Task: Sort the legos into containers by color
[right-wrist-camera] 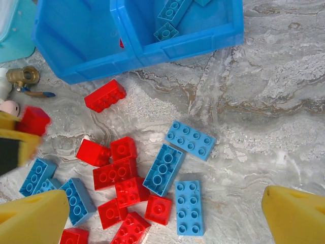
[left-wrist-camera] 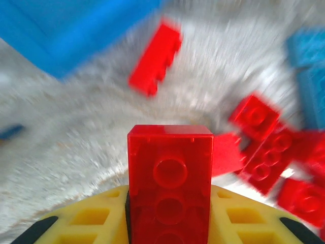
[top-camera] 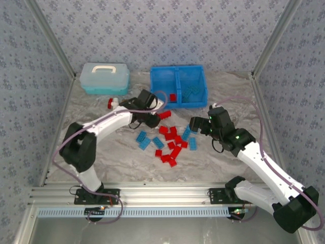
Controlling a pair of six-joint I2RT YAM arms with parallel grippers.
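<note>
Starting at the near side of the table (top-camera: 238, 152), loose legos (top-camera: 170, 140) lie scattered in a cluster between the two arms. Red pieces are bunched at the centre, and blue ones (top-camera: 143, 140) sit at the left and right fringes.

The right gripper (right-wrist-camera: 165, 203) hangs above the right part of this cluster. Its jaws are spread wide with nothing between them, and its yellow fingers (right-wrist-camera: 30, 218) are clear of every piece below.

The left gripper (left-wrist-camera: 170, 223) sits at the far left of the cluster. It is clenched on one red brick (left-wrist-camera: 170, 173), which stands upright between the yellow fingers with its hollow underside facing the wrist camera. That view is motion-blurred, but the brick is clearly lifted off the surface.

Beyond the cluster, a single red piece (right-wrist-camera: 105, 95) lies flat just in front of the bin (top-camera: 177, 68). The bin's left compartment (top-camera: 165, 84) holds one red piece against its near wall. The right compartment (top-camera: 192, 91) holds several blue pieces.

At the far left stands a pale-blue case (top-camera: 104, 79) with its lid closed. A small red-and-white bottle (top-camera: 112, 103) lies just in front of it.
</note>
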